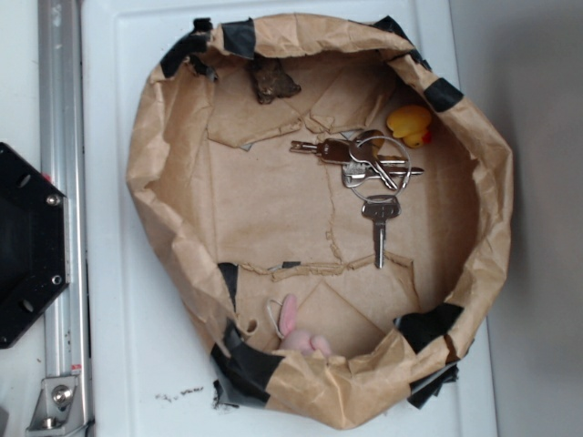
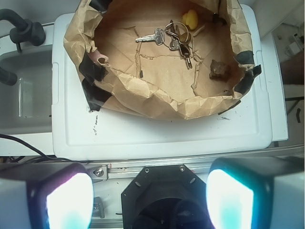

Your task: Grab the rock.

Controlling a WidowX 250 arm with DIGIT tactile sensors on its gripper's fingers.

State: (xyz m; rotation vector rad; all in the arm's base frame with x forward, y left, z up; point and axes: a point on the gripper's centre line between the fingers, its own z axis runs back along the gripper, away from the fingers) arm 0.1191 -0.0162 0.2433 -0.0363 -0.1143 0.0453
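Exterior view, left to right. The black robot base (image 1: 27, 244) is sitting at the far left beside an aluminium rail (image 1: 62, 209). The white lid (image 1: 118, 109) is carrying a brown paper nest (image 1: 164, 209) patched with strips of black tape (image 1: 239, 36). Inside, the rock (image 1: 271, 80) is lying on the paper floor close under the far wall, left of centre and well apart from everything else. A pink soft toy (image 1: 296, 330) is resting against the near wall. The bunch of keys (image 1: 364, 168) is sprawling mid-floor, and the yellow rubber duck (image 1: 410, 124) is sitting at the right, against the wall.

Wrist view: the gripper (image 2: 148, 198) is hanging back over the robot base, well apart from the nest, with its two fingers (image 2: 69, 195) standing wide apart and nothing between them. Here the rock (image 2: 220, 69) is showing at the right of the nest, near the paper wall.

Handling judgement: the rock is appearing stiff, rough and jagged, probably heavy for its size, though the view is too coarse to confirm its weight. Its rough faces should be resisting slip; uneven edges could be letting it twist. The jaws should be closing across its narrower middle, from above, staying clear of the paper wall.
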